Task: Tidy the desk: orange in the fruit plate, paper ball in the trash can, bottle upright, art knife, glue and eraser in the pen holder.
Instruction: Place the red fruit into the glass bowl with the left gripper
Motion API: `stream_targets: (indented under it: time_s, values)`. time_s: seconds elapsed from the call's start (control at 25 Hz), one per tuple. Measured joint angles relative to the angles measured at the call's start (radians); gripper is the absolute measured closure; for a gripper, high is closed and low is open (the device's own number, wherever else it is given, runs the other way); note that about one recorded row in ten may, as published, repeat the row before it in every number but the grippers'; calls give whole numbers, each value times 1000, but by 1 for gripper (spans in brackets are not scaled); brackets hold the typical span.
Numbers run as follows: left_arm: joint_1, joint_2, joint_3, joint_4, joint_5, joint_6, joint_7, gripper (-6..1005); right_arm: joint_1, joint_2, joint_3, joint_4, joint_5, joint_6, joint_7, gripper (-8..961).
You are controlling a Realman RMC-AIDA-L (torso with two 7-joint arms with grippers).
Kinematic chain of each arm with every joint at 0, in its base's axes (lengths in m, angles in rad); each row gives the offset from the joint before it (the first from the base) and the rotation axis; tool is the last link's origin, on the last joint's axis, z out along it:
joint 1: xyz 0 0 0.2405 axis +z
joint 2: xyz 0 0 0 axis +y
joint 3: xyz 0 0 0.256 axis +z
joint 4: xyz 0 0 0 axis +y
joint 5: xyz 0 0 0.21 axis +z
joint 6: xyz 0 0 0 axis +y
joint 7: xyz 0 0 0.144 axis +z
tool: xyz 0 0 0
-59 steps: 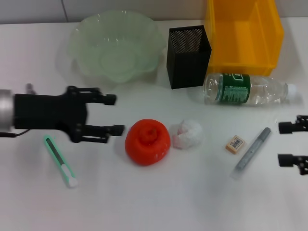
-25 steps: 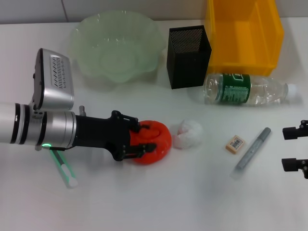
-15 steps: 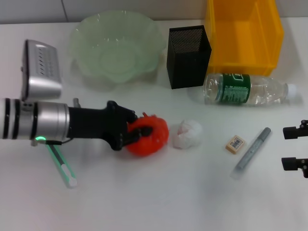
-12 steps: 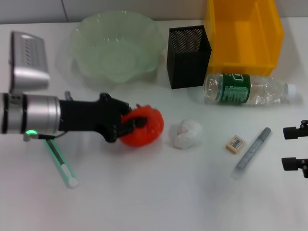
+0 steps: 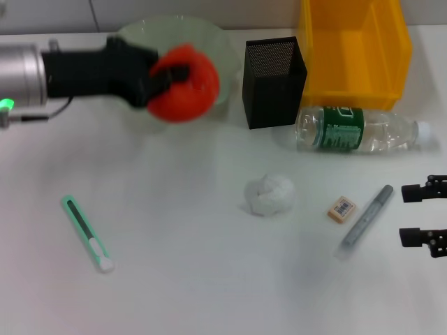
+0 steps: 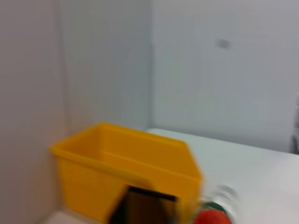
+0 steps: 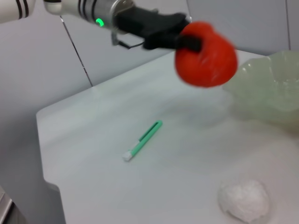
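My left gripper (image 5: 167, 75) is shut on the orange (image 5: 185, 84) and holds it in the air over the near rim of the pale green fruit plate (image 5: 133, 38); the right wrist view shows the orange (image 7: 205, 53) held above the table beside the plate (image 7: 266, 88). The paper ball (image 5: 269, 194) lies mid-table. The bottle (image 5: 353, 129) lies on its side before the yellow bin (image 5: 353, 49). The black mesh pen holder (image 5: 274, 82) stands next to the bin. The eraser (image 5: 341, 209), the grey glue stick (image 5: 366, 220) and the green art knife (image 5: 86, 233) lie on the table. My right gripper (image 5: 422, 216) is open at the right edge.
The white table runs to a wall at the back. The knife (image 7: 142, 140) and paper ball (image 7: 245, 199) also show in the right wrist view. The left wrist view shows the bin (image 6: 126, 172), the pen holder (image 6: 142, 207) and the orange's top (image 6: 212, 218).
My left gripper closed on the orange, lifted it off the table and carried it back toward the fruit plate. The right gripper stayed at the right edge.
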Motion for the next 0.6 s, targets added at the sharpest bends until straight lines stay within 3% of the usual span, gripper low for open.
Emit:
stream_targets:
  time_s: [0.12,0.2,0.32,0.4,0.6]
  values:
    - [-27,0,1,-15,-1,-71,-21,910,8,0,0,15,0,3,-10,191]
    - [-80,-1,8,-76,6,-222,-62,917,11,0,0,21,1,7,-16,191]
    - [-108,-1,10,-110,19,-289,-75,927,18,0,0,34,2,13,-20,192]
    - [-167,-3,16,-196,46,-452,-97,934,24,0,-1,39,0,15,-21,192]
    - [-185,-6,83,-232,49,-620,-158,907,26,0,-4,43,-2,23,-21,192]
